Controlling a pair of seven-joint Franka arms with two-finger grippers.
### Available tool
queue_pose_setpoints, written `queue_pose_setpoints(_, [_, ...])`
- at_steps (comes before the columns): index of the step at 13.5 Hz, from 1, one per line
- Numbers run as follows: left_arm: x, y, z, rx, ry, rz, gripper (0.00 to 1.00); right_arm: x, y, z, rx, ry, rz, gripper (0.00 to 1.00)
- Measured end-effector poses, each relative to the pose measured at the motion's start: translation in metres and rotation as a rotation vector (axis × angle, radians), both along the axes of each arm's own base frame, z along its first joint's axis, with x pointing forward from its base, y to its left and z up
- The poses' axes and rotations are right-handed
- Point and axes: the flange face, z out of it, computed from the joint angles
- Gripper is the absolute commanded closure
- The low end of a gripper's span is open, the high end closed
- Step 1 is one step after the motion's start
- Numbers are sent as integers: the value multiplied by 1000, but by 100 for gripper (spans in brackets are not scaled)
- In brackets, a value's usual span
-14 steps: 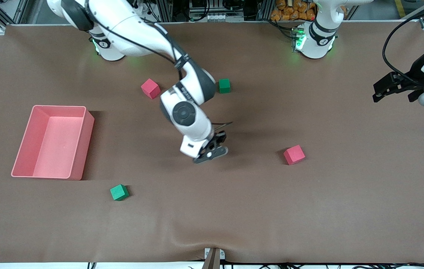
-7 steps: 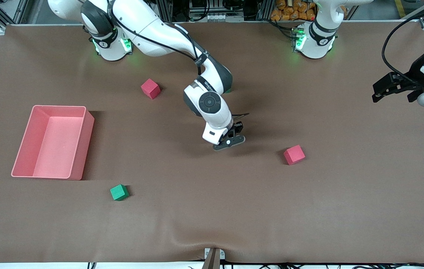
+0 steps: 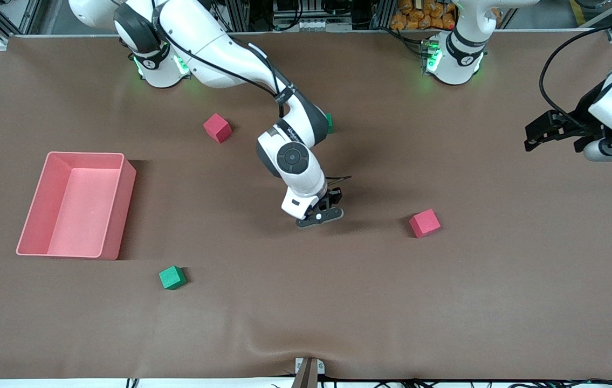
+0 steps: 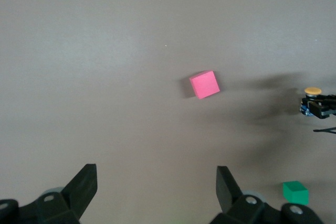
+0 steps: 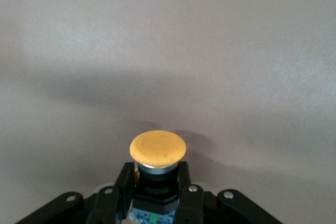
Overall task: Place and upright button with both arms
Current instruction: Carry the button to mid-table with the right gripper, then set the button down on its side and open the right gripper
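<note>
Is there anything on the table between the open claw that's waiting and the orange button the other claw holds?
One red cube lies between the left gripper and the button, per the left wrist view.

Table (image 3: pixel 446 302): fills the front view.

Bin (image 3: pixel 117 210): left-centre of the frame.

Cube one (image 3: pixel 217 127): upper centre-left, above the bin.

Cube two (image 3: pixel 329 122): upper centre, partly covered by the right arm.

Cube three (image 3: pixel 425 223): right of centre (image 4: pixel 205 84).

Cube four (image 3: pixel 172 277): lower left of centre, below the bin's level.

Right gripper (image 3: pixel 323 211): centre of frame, level with cube three, low over the table; button (image 5: pixel 157 148) sits between its fingers (image 4: pixel 313 92).

Left gripper (image 3: pixel 540 134): right edge of frame, above the table (image 4: pixel 155 187).
</note>
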Motion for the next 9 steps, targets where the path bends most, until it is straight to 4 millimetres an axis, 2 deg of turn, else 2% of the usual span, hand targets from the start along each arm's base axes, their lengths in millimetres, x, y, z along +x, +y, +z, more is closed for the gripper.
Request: queue_pose_setpoints(9, [10, -15, -25, -1, 44, -25, 0, 3, 1, 1, 0, -35, 10, 0])
